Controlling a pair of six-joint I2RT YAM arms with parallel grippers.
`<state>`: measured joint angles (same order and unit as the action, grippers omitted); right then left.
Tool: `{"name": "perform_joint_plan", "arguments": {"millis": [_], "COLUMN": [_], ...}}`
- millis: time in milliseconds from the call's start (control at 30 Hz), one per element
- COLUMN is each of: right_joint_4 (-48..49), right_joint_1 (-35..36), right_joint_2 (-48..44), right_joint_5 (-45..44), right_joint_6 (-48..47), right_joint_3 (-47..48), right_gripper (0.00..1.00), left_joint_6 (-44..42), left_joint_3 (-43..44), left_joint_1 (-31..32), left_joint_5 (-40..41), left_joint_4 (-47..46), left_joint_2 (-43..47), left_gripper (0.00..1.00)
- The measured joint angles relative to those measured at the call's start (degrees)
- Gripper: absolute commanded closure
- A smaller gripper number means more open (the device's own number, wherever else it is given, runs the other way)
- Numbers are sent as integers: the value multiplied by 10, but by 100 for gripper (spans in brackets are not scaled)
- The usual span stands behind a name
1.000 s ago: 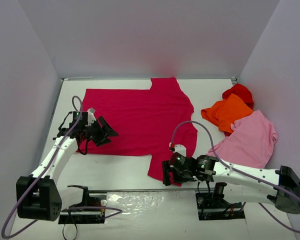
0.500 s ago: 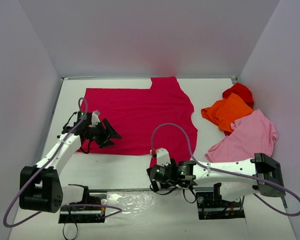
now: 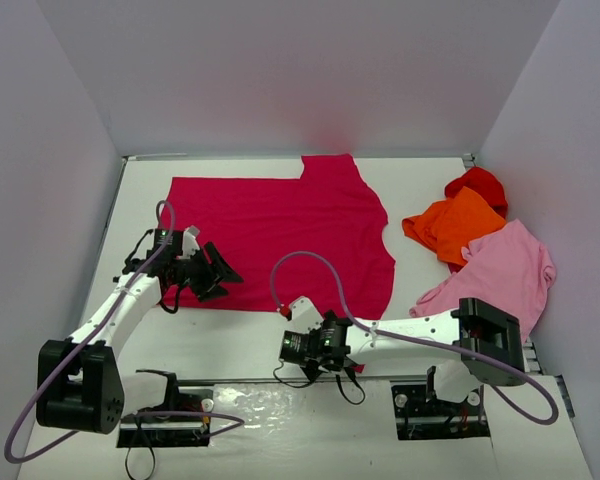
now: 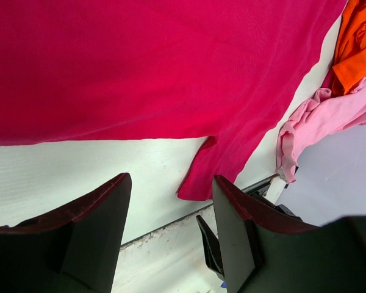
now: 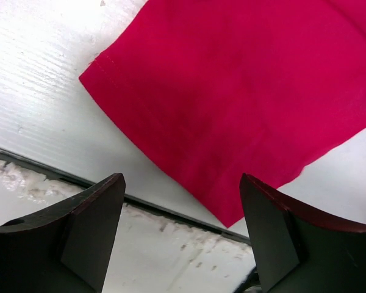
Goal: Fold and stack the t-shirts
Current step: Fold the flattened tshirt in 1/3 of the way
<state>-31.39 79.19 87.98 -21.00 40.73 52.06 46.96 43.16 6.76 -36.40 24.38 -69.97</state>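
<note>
It looked like a robotics lab test cell, not a home or shop. A white tabletop was boxed in on three sides by plain pale walls. Two white-and-black robot arms were bolted to mounting plates at its near edge, and loose purple cables looped off them.

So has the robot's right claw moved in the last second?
Yes. The right gripper has slid left along the table's near edge, over the crimson t-shirt's near sleeve.
</note>
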Motion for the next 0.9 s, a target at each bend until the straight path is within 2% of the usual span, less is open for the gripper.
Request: {"name": "perform_joint_plan", "arguments": {"millis": [300, 900], "right_joint_4": [-27, -6], "right_joint_1": [-14, 2], "right_joint_2": [58, 54], "right_joint_5": [-8, 43], "right_joint_6": [-76, -93], "right_joint_3": [22, 6], "right_gripper": [28, 29], "left_joint_6": [-1, -1], "left_joint_3": [0, 0], "left_joint_1": [0, 0], "left_joint_5": [0, 0], "left_joint_4": [3, -5], "left_joint_2": [1, -16], "left_gripper": [48, 48]}}
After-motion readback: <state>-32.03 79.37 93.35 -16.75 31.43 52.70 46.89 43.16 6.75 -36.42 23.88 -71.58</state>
